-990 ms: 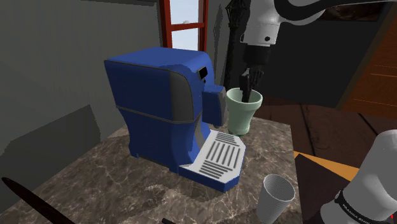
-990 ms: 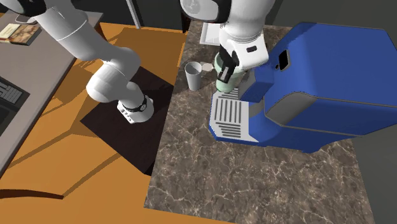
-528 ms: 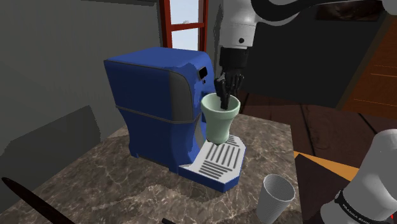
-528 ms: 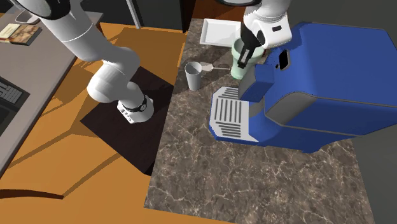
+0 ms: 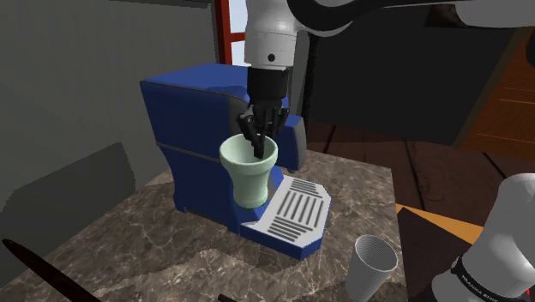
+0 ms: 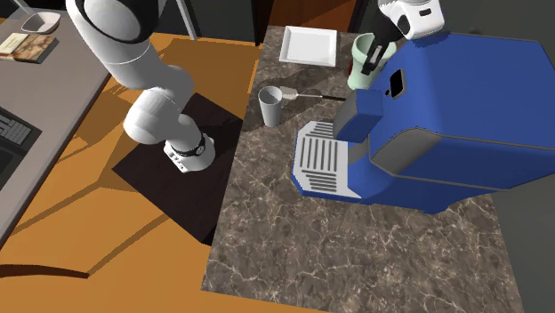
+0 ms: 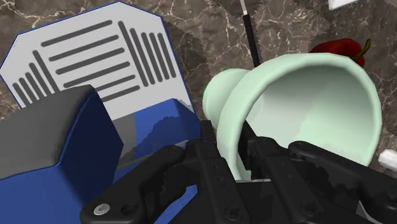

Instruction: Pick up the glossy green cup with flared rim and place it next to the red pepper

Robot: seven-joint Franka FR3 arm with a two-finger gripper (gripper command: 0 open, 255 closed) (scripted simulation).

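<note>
Green cup [image 5: 249,174] held clear of the counter [image 5: 129,244], right at the blue coffee machine's [image 5: 201,120] side. The gripper [image 5: 258,142] is clamped on the flared rim, one finger inside and one outside. It looks light and rigid, but glossy and probably slippery, so that rim pinch could swivel. The red pepper [image 7: 338,48] lies beyond the cup.

A black gripper [image 7: 229,145] pinched the wall of a pale green flared cup [image 7: 308,105]. A red pepper [image 7: 341,48] peeked past its rim. Beside it stood a blue coffee machine [image 7: 54,149] on a brown marbled counter [image 7: 210,25].
</note>
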